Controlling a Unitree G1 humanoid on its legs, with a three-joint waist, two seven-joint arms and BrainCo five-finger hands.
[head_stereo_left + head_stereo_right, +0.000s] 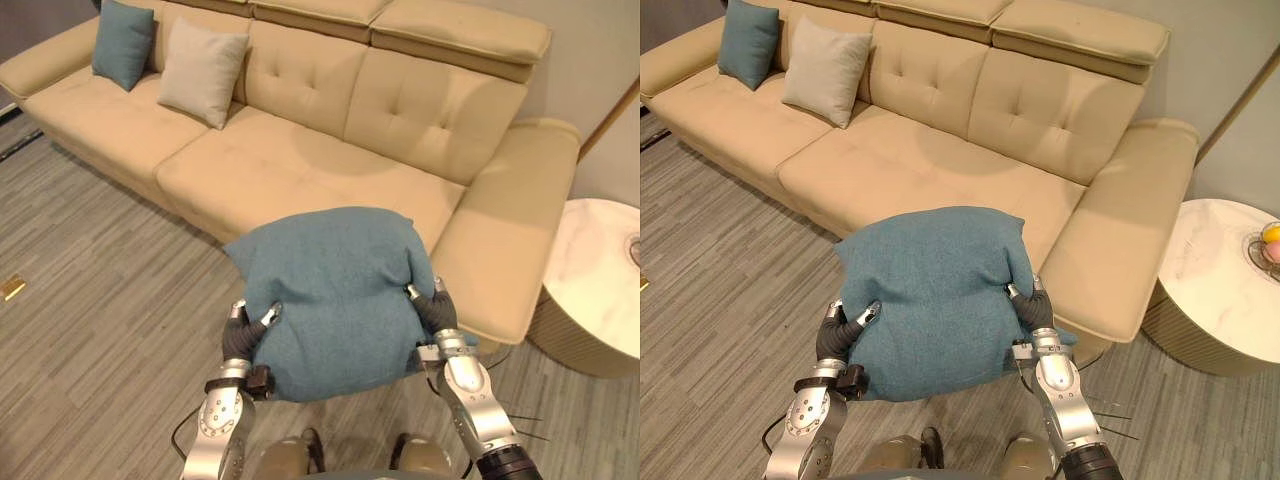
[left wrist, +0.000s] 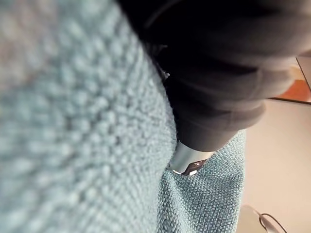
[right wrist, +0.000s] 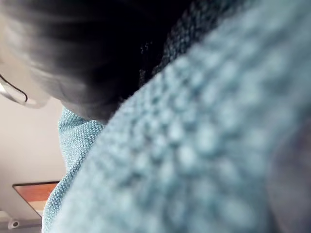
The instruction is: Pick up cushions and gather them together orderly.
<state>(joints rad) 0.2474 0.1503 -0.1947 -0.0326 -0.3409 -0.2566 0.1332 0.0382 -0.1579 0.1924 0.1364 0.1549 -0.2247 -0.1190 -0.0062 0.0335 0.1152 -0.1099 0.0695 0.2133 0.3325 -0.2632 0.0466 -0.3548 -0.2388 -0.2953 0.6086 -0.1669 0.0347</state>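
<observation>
Progress looks to be near the middle of the job. Two cushions already sit side by side at the left end of the tan tufted leather sofa (image 1: 300,170): a small teal fabric cushion (image 1: 122,42) leaning in the corner by the left armrest, and a beige square fabric cushion (image 1: 202,70) just beside it, propped against the sofa's backrest. They lean neatly, so that part of the gathering seems done.

The third one, a large teal woven-fabric cushion (image 1: 335,300), is not yet with them. It hangs in the air in front of the sofa's right seat, off the grey wood-plank floor (image 1: 100,350), clamped between both hands. The left hand (image 1: 243,338) pinches the cushion's left edge, fingers and thumb curled into the cloth. The right hand (image 1: 436,310) does the same on the right edge, its fingers dug into the fabric.

What is left, as I judge it, is to carry this cushion along the sofa to its left end and set it upright next to the beige one.

Count: three cushions in all, two teal and one beige; one sofa; one round white marble-topped side table (image 1: 600,290) just beyond the sofa's right armrest.
</observation>
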